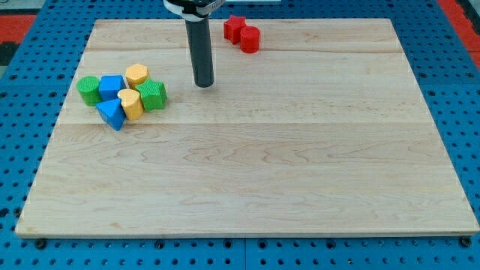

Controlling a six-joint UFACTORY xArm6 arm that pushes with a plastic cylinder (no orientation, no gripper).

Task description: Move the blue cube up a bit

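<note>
- Six blocks huddle at the view's left of the wooden board (247, 172): green cylinder (88, 90), blue cube (112, 87), blue triangular block (112, 114), yellow heart-like block (131, 103), yellow hexagonal block (136, 75), green block (152, 95).
- The blue cube is wedged between the green cylinder and the yellow pieces; I judge the upward push not yet begun.
- My tip (204, 84), a bare rod grasping nothing, stands right of the cluster, apart from every block.
- Two red blocks (241, 33) sit touching near the top edge.

A single camera looks down at a slant from beyond the surface's (247, 180) near edge, taking in all of it.
</note>
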